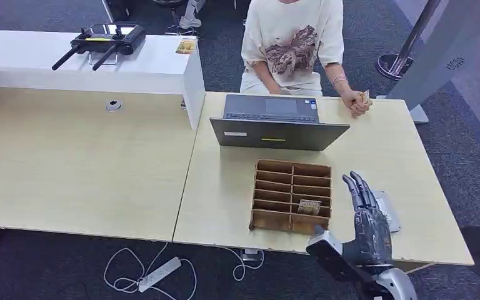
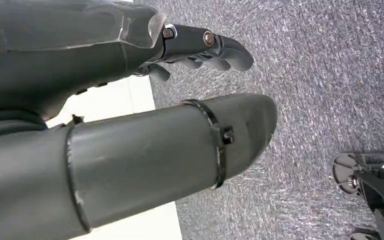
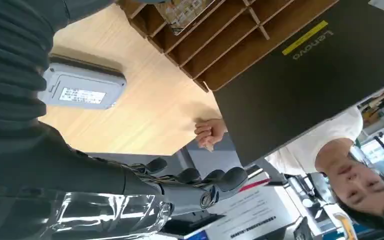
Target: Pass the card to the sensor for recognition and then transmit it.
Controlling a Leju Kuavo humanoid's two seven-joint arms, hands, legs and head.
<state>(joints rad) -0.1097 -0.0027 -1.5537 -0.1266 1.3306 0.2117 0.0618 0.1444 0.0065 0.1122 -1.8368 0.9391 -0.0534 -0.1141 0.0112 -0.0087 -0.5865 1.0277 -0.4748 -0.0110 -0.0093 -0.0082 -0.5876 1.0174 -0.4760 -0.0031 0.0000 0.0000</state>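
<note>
One card point(image 1: 309, 207) is sitting untouched in the wooden organizer point(image 1: 291, 195); right hand point(image 1: 367, 219) is hovering beside it, fingers point(image 1: 358, 189) apart, nothing scanned yet.

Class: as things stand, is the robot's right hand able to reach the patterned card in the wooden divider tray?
Probably yes: the right hand, open, hovers beside the wooden tray; the card stands unobstructed.

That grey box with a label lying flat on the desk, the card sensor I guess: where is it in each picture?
Head view: the sensor lies on the desk right of the wooden organizer, partly behind the right hand.
Left wrist view: not in it.
Right wrist view: the sensor is at upper left, beside the hand's cover.
Shared landmark: the wooden organizer.
</note>
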